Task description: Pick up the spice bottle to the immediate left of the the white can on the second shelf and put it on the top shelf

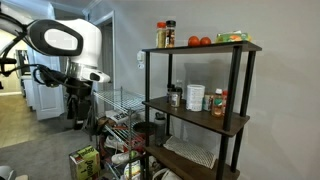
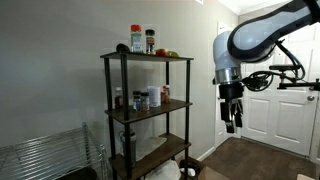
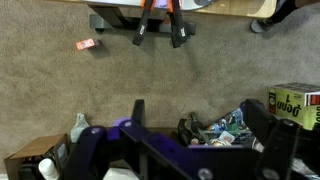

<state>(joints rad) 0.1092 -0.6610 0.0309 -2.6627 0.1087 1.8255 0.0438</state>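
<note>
In an exterior view the spice bottle, a small dark jar with a black cap, stands on the second shelf just left of the white can. The top shelf carries two jars, tomatoes and a green packet. My gripper hangs well away from the rack, pointing down, and it is also away from the rack where the gripper shows from the far side. In the wrist view the gripper is open with only floor clutter between its fingers.
A silver wire rack stands between the arm and the wooden rack. Boxes and packets lie on the carpet below the gripper. A red-capped bottle sits right of the white can. White doors are behind the arm.
</note>
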